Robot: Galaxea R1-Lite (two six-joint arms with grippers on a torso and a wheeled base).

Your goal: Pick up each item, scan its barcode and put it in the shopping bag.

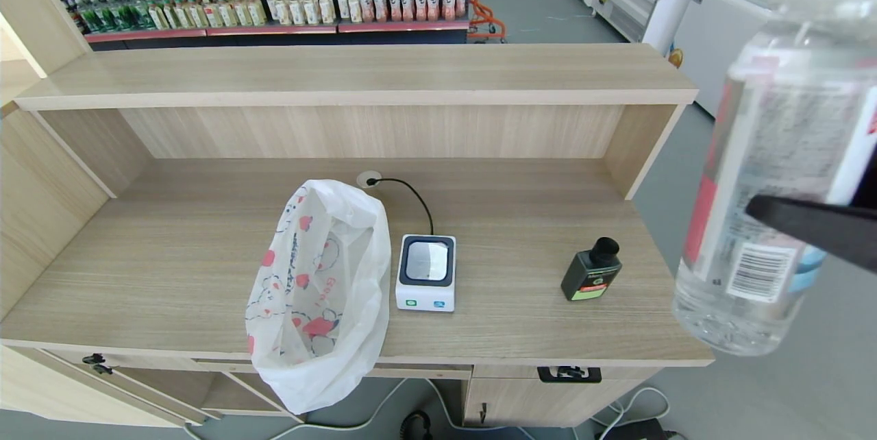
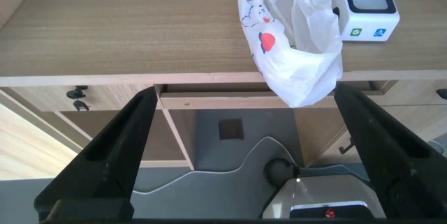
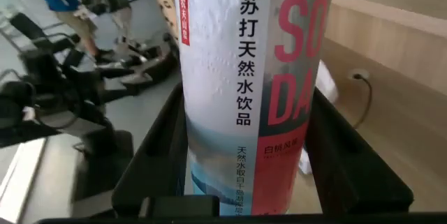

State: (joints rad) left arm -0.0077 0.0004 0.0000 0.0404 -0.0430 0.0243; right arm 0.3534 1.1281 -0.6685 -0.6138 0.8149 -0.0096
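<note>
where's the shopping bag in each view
head view: shopping bag left of centre on the counter, beside the scanner.
left wrist view: draped over the counter's front edge, scanner beside it.
right wrist view: probably the white sliver just past the bottle.
shared landmark: the wooden counter.

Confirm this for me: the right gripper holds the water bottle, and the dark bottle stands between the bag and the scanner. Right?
One part is wrong. The right gripper does hold the water bottle, but the dark bottle stands to the right of the scanner, on the side away from the bag, not between them. The head view shows it.
</note>
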